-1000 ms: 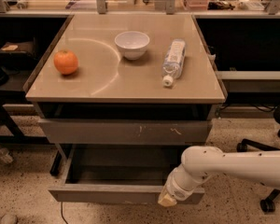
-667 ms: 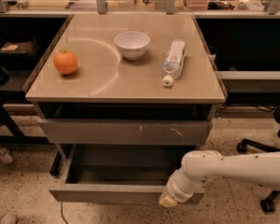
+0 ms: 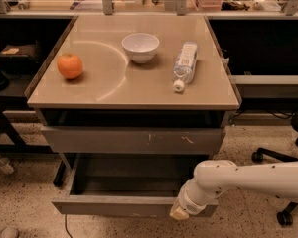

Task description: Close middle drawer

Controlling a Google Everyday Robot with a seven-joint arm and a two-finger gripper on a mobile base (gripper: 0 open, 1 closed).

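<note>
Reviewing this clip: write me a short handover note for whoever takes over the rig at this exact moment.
Middle drawer: pulled well out, its grey inside showing.
End effector: low, at the right part of that drawer's front, arm reaching in from the right.
Done: end effector is in place for a push; the drawer is not yet closed.
Left: likely push the front straight in until it lines up with the scratched front above.
On the cabinet top: orange, bowl, lying bottle; none are involved.
</note>
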